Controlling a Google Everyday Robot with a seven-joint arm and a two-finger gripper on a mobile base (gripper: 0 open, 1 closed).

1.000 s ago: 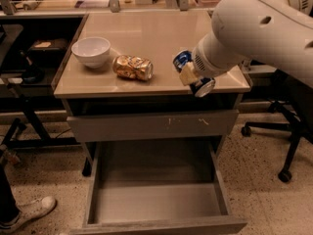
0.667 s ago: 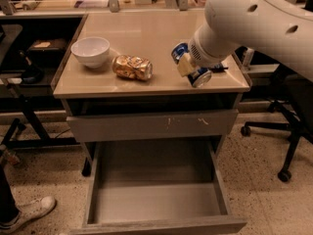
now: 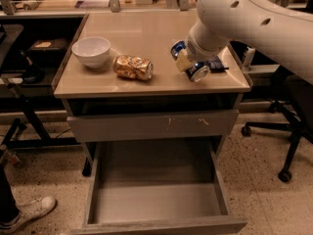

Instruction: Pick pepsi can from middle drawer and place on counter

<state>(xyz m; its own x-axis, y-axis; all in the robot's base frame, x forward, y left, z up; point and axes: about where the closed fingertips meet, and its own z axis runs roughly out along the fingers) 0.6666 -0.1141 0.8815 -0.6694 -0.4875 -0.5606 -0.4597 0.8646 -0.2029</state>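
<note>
The pepsi can (image 3: 194, 70), dark blue with silver ends, is tilted on its side in my gripper (image 3: 186, 60), over the right front part of the counter (image 3: 142, 33). The gripper is shut on the can, with one pale fingertip (image 3: 181, 61) across its side. I cannot tell whether the can touches the counter. My white arm (image 3: 244, 18) comes in from the upper right. The middle drawer (image 3: 156, 202) is pulled out below, and its grey floor is bare.
A white bowl (image 3: 91, 50) and a golden-orange can (image 3: 133, 66) lying on its side sit on the left half of the counter. A flat dark snack bar (image 3: 216, 63) lies just right of my gripper. A shut drawer front with scratches (image 3: 151, 125) is above the open drawer. An office chair base (image 3: 286, 131) stands to the right.
My arm has swung back. The can has shifted slightly further in over the counter, still held.
</note>
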